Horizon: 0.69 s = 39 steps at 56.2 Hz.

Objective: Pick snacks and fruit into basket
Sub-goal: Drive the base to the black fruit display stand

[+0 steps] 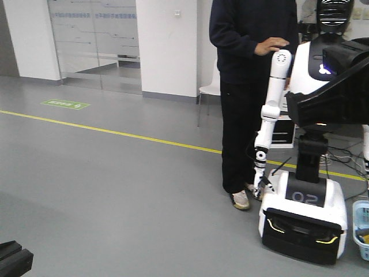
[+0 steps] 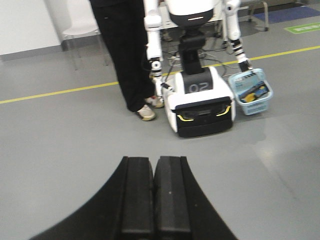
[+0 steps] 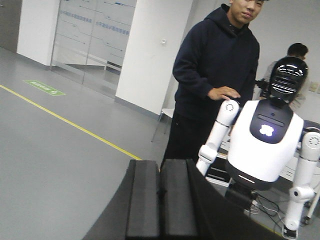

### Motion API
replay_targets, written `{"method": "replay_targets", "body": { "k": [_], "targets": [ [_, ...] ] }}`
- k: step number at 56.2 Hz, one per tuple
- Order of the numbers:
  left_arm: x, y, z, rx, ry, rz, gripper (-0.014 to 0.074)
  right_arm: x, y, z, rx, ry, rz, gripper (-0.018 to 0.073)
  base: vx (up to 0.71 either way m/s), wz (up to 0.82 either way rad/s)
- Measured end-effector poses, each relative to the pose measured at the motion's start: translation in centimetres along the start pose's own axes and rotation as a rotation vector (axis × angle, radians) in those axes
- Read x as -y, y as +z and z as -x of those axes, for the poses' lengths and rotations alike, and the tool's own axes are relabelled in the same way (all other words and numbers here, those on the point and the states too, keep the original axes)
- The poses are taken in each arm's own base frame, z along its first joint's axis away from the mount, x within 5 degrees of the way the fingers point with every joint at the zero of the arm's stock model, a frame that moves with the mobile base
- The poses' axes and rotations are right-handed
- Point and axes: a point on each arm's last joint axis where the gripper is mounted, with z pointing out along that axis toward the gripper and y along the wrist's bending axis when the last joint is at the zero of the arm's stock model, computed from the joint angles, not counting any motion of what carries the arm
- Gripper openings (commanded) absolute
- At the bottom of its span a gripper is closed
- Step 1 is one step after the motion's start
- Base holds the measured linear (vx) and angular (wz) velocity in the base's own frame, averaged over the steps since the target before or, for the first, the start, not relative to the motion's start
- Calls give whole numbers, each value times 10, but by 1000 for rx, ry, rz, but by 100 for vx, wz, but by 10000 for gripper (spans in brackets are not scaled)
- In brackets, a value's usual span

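Observation:
The light blue basket (image 2: 251, 92) stands on the grey floor to the right of a white humanoid robot's base, far ahead of my left gripper (image 2: 154, 159). A dark blue and yellow pack (image 2: 252, 93), maybe a snack, lies in it; the rest of its contents are too small to tell. The front view catches only a sliver of the basket (image 1: 361, 229) at the right edge. My left gripper is shut with nothing in it. My right gripper (image 3: 160, 162) is also shut and empty, raised and facing the person and the humanoid. No fruit shows.
A white humanoid robot (image 2: 199, 95) on a base marked 02 stands ahead. A person in dark clothes (image 3: 215, 75) rests a hand on its shoulder. A yellow floor line (image 1: 115, 133) crosses the room. Cables (image 1: 346, 156) lie behind the base. A white chair (image 2: 82, 30) stands by the wall.

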Motion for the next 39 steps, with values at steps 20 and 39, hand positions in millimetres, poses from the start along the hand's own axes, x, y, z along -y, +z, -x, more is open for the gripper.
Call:
{"method": "replay_targets", "body": {
  "k": [20, 39],
  "targets": [
    [0, 0, 0, 0, 0, 0, -6, 0, 0, 0, 0, 0, 0, -7, 14, 51],
    [0, 0, 0, 0, 0, 0, -6, 0, 0, 0, 0, 0, 0, -7, 18, 65]
  ]
}}
